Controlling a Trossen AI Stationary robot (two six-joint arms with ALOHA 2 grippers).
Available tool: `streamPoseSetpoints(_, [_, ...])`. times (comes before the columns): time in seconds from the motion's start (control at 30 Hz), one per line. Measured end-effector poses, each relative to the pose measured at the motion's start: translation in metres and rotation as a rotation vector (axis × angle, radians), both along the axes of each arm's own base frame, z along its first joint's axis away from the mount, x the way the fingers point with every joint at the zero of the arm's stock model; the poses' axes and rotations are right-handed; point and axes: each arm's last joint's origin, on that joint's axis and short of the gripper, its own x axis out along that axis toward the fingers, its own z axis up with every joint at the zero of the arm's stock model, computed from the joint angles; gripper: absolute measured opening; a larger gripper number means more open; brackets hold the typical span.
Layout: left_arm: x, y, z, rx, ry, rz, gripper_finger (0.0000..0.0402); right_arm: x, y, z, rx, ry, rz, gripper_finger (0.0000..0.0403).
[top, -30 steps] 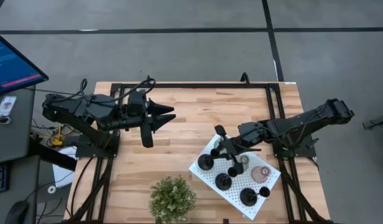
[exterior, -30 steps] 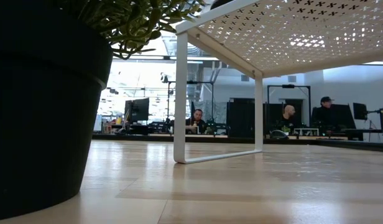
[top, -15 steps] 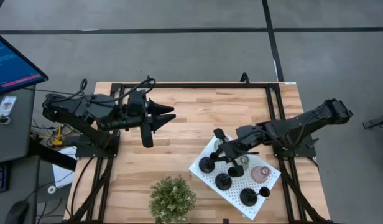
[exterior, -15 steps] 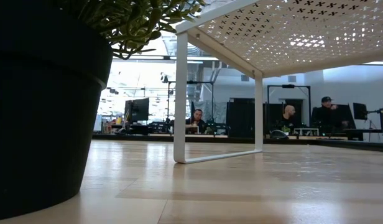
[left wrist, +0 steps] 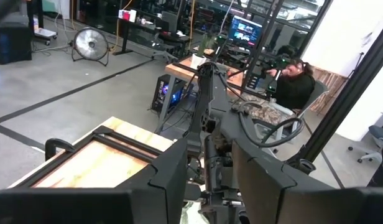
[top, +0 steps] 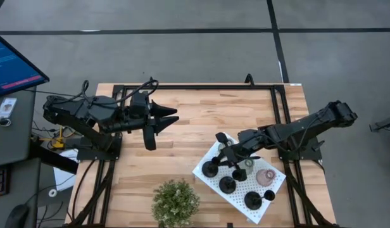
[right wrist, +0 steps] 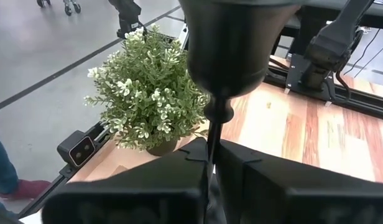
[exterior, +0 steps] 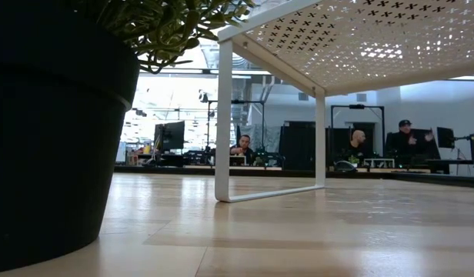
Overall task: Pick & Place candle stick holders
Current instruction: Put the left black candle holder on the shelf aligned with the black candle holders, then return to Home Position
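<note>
Our right hand [top: 228,152] is clamped tight on the thin stem of a black candle holder [right wrist: 224,43]; in the right wrist view the stem runs straight up between our fingers [right wrist: 148,186] to the dark cup at its top. From above, that hand sits over the far-left part of the white perforated board [top: 211,178], which stands on legs on the tabletop [top: 201,114]. Whether the holder's base is resting on the board or just clear of it, we cannot tell.

Around the hand, more black holders [top: 228,185] stand on the board, along with a pinkish squat one [top: 265,177] and a greenish one partly hidden by the hand. The potted plant [top: 175,201] stands just beside the board's left corner.

Our left hand [top: 166,118] waits well apart over the far-left tabletop, fingers partly spread, holding nothing.

We judge we are mid-pick or mid-place with this one holder. The next move calls for keeping the stem upright and staying clear of the neighbouring holders, which stand close and could tip easily.
</note>
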Motion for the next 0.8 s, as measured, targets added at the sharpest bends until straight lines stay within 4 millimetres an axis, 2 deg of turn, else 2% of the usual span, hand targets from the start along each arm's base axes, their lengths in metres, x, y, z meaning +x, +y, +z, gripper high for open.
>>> streamPoseSetpoints(0.47, [0.0, 0.0, 0.0, 0.003, 0.001, 0.0, 0.0127, -0.001, 0.0, -0.003, -0.014, 0.014, -0.002, 0.0084])
streamPoseSetpoints(0.8, [0.0, 0.0, 0.0, 0.003, 0.001, 0.0, 0.0127, -0.016, -0.007, 0.02, -0.004, -0.072, -0.045, 0.0201])
